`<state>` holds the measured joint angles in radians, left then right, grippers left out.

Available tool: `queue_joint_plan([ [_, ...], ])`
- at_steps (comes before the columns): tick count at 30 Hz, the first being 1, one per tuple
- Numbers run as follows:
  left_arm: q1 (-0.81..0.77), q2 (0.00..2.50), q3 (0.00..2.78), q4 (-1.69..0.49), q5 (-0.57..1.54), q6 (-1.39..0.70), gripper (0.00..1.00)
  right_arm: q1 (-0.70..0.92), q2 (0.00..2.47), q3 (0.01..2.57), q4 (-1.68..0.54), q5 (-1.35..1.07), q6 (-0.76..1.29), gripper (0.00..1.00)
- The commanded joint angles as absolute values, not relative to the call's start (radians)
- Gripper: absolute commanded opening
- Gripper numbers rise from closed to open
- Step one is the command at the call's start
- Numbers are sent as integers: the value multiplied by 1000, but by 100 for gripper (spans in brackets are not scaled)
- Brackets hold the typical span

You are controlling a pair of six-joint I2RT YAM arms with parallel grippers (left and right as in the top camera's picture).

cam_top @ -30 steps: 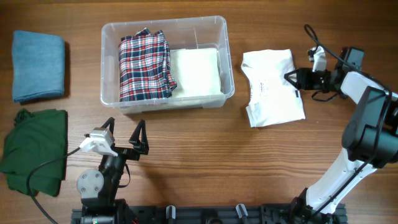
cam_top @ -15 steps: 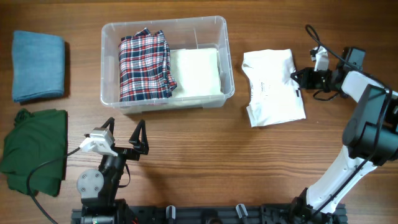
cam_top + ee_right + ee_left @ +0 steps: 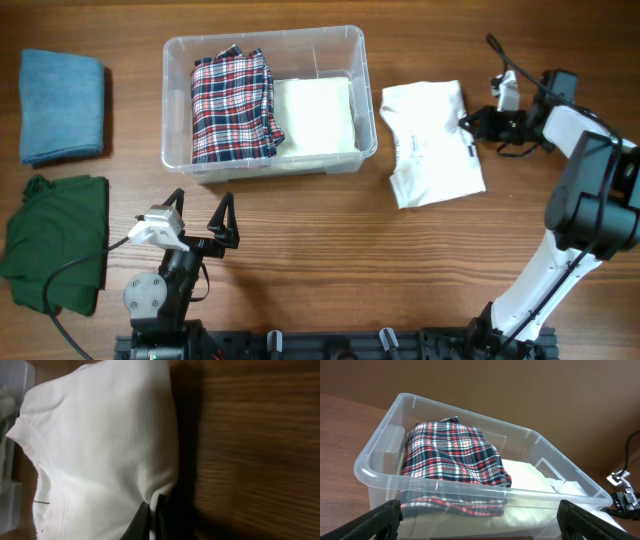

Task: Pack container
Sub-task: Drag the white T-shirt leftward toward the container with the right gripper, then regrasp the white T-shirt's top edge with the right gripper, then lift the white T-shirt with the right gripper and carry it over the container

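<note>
Near the table's (image 3: 330, 250) front edge the left gripper (image 3: 203, 198) stands with jaws wide apart and nothing between them, facing the container (image 3: 262, 33), which sits mid-table toward the far side; to the right, just beside the bin, the right gripper (image 3: 463, 122) is pinched together on the right-hand edge of a folded white shirt (image 3: 432, 140); the hold looks thin, taking little more than a hem, so a lift may let the soft knit slip free or fall open, and a trailing fold could snag on the bin's rimmed edge; the plaid shirt (image 3: 232, 105) inside mounds close to the rim, so another layer may ride high; materials run from a rumpled dark green cloth (image 3: 55, 240) at the near left, through the clear, glossy, round-cornered plastic bin holding the woven red, white and navy check beside a flat cream fold (image 3: 315, 115), to a neat blue cloth (image 3: 62, 105) folded square at the far left.
</note>
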<state>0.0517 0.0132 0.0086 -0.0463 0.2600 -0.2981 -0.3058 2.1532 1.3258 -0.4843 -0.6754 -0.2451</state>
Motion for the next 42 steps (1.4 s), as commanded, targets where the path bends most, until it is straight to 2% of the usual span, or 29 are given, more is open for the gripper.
queue_joint_plan([
  [1,47,9,6,-52,257,-296,100,-261,2186,1311,-600,-540,-213,4],
  [13,47,9,6,-52,257,-296,100,-253,1954,1496,-851,-524,-237,4],
  [20,47,9,6,-52,257,-296,100,-182,1867,1547,-907,-447,-255,4],
  [26,47,9,6,-52,257,-297,100,-127,1858,1641,-996,-426,-255,4],
  [33,47,9,6,-52,257,-296,100,-88,1858,1875,-1163,-325,-249,4],
  [42,47,9,6,-52,257,-296,100,-17,1858,2058,-1251,-284,-197,4],
])
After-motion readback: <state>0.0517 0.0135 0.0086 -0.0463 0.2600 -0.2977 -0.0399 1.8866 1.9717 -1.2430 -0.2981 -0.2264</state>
